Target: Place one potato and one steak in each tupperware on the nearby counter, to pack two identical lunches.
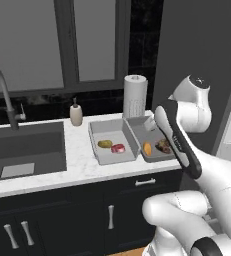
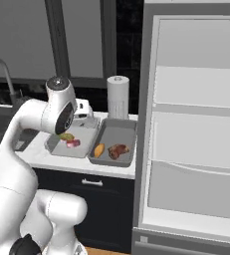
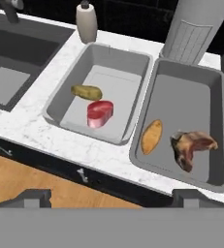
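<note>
The white Franka arm with dark joints (image 1: 187, 150) rises from its rounded base segments at the lower right of the left base view, bends at a bulky elbow, and sends a long forearm with a dark stripe slanting up and to the left. A rounded white wrist joint with a dark cap (image 1: 194, 86) sits at the top of the reach. In the right base view the same arm arches from the lower left, its upper link curving up to that capped joint (image 2: 60, 89). Beyond it the two-finger gripper (image 2: 84, 112) points forward and downward, its fingers spread wide with nothing between them. In the hand view the two dark fingertips (image 3: 36, 197) stand far apart near the bottom.
</note>
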Robot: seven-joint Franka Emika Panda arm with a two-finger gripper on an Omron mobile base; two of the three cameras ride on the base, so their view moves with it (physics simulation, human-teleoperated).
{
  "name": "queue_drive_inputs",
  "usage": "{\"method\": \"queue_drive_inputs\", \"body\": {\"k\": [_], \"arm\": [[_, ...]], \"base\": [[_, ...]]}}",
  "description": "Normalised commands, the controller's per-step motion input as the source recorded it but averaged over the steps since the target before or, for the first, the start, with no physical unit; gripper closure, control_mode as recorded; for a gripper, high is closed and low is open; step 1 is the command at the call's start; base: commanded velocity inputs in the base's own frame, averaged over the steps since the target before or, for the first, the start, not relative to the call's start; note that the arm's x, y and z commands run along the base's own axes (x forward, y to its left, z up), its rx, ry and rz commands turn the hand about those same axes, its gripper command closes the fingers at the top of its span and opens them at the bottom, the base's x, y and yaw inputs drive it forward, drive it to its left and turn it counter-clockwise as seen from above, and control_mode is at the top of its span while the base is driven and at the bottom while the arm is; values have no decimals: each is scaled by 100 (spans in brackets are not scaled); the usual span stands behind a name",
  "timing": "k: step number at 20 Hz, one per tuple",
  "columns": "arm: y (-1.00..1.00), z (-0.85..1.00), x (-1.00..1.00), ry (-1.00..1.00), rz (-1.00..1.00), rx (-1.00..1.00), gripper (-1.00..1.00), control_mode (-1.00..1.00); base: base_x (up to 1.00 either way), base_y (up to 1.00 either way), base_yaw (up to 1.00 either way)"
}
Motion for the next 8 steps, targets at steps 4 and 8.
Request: {"method": "queue_drive_inputs", "body": {"k": [4, 8], "arm": [[10, 59, -100, 10, 13, -12, -100, -100], [1, 16, -100, 0, 4, -13, -100, -100]], "base": [[0, 0, 0], [0, 0, 0]]}}
